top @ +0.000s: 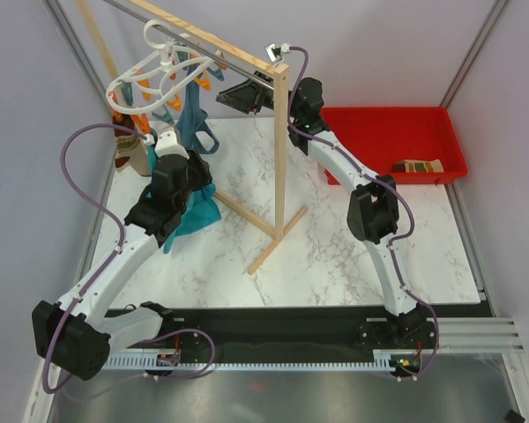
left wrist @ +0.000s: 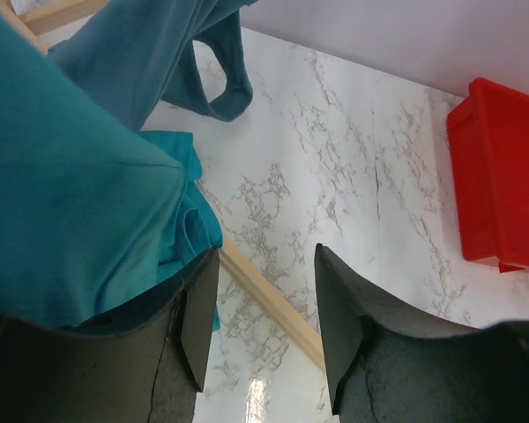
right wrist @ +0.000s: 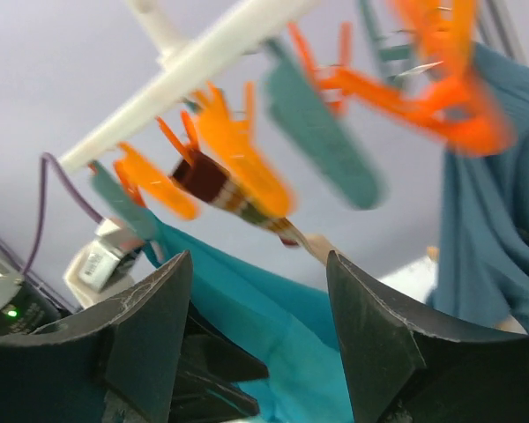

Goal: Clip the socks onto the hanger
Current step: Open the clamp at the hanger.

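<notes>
**A:** Start closest in. What is the left gripper (left wrist: 266, 273) doing?

**B:** Its jaws stand partly apart with nothing between them. A large plain teal cloth (left wrist: 70, 194) drapes against the outside of 1 finger. I judge that is only because the arm is tucked in under the hanging laundry, not a grip. Below it are the white marble-patterned table (left wrist: 361, 159) and the foot bar of the pale wooden rail-and-post rack (left wrist: 269, 302).

**A:** Where are the socks?

**B:** 1 small brown-and-tan striped sock (top: 418, 166) lies in the red plastic bin (top: 370, 141) at the table's right. It is well apart from both arms, presumably there until it is fetched. The other striped sock (right wrist: 219, 183) is farther back, up at the white plastic drying hanger (right wrist: 198, 55). It looks pinched in an orange clip (right wrist: 242, 159), though blur keeps me from saying how firmly.

**A:** And the right gripper (right wrist: 257, 260)?

**B:** Wide and empty, aimed at that clip from near it, likely to check or steady it. The hanger seems hooked on the rack's top rail, which I think keeps its clips where both arms can reach.

**A:** How far along?

**B:** About halfway, I judge: 1 sock up, 1 to fetch.
</notes>
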`<state>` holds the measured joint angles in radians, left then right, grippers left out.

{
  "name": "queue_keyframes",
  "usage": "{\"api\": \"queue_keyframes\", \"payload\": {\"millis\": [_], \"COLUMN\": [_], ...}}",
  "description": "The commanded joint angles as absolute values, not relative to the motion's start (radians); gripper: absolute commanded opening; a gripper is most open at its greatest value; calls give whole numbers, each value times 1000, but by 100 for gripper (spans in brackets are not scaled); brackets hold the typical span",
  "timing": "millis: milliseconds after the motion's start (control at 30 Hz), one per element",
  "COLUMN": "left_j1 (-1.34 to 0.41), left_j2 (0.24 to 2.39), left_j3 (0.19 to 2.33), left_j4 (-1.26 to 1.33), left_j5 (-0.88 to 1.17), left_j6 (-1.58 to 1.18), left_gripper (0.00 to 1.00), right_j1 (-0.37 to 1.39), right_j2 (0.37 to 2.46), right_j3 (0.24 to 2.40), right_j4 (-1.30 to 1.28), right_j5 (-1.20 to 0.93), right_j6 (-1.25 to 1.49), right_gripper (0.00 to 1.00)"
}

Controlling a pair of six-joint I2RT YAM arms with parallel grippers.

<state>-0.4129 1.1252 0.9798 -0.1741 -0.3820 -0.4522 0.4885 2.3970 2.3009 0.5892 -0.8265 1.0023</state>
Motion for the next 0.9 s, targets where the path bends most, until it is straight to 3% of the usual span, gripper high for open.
{"api": "queue_keyframes", "payload": {"millis": [0,567,667,867], "left_j1": [-405,-397,-393,-387], "left_j2": [1103,1100,1101,1095], "left_j3": [956,930,928,917], "left_j4": [-149,-143,-143,-143], "left_j5": [-373,-362,-351,-345], "left_j6": [-408,-426,-433,-433], "left_gripper": [55,55,55,55], "right_j1": [505,545,561,586], "right_j2": [2393,2468,2502,2545], "right_j3": [2303,2402,2460,2509], "right_j4": [831,743,729,724], "right_j5": [-778,-675,-652,-588], "right_j6": [1087,993,980,940], "right_gripper": [70,65,72,71]}}
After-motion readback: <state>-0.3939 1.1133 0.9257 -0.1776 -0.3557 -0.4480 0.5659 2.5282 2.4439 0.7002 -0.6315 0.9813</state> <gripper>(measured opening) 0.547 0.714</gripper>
